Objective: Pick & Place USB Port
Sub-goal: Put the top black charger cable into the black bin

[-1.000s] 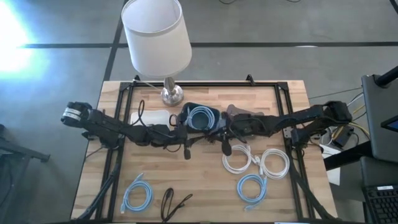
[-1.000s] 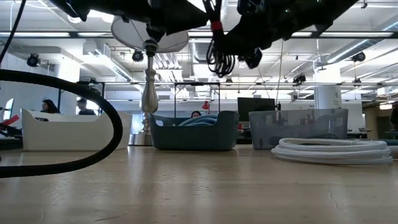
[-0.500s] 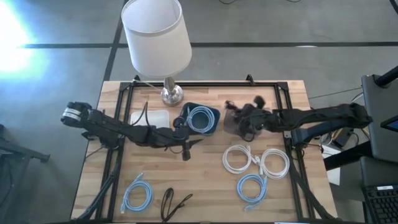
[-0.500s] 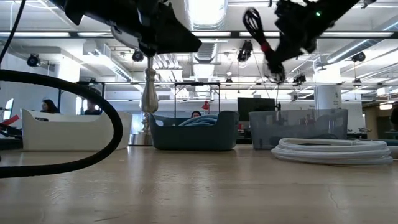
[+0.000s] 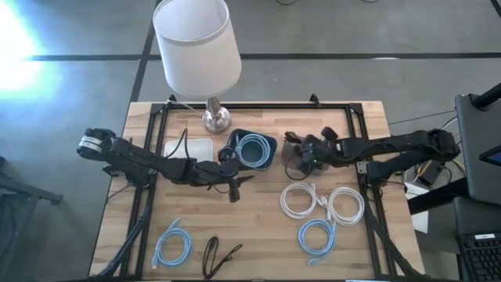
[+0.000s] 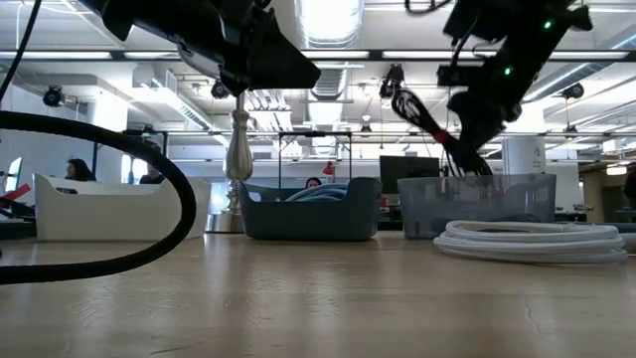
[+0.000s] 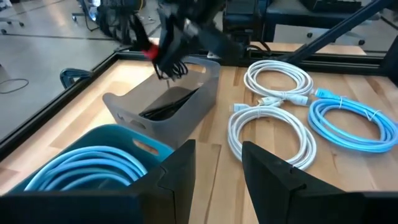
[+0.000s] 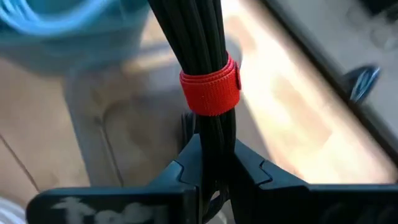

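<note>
1. Wooden slatted tabletop (image 5: 258,227), black-framed; open-plan room behind.
2. Grey translucent bin (image 7: 168,102), rounded walls, already holding dark cable.
3. Right gripper (image 8: 211,165): clenched on the black cable bundle (image 8: 199,43) (red fabric strap), now lowered from higher up to just above the grey bin; placing looks imminent.
4. Left gripper (image 7: 217,168): released, empty, beside the blue bin (image 5: 252,149).

Both arms reach inward over the table's middle.
The right gripper (image 5: 307,157) hangs right of centre toward the far side, its dark fingers (image 8: 186,163) clamped on what it carries. The left gripper (image 5: 239,179) hovers just left of centre, its dark fingers (image 7: 177,165) parted and holding nothing.
</note>
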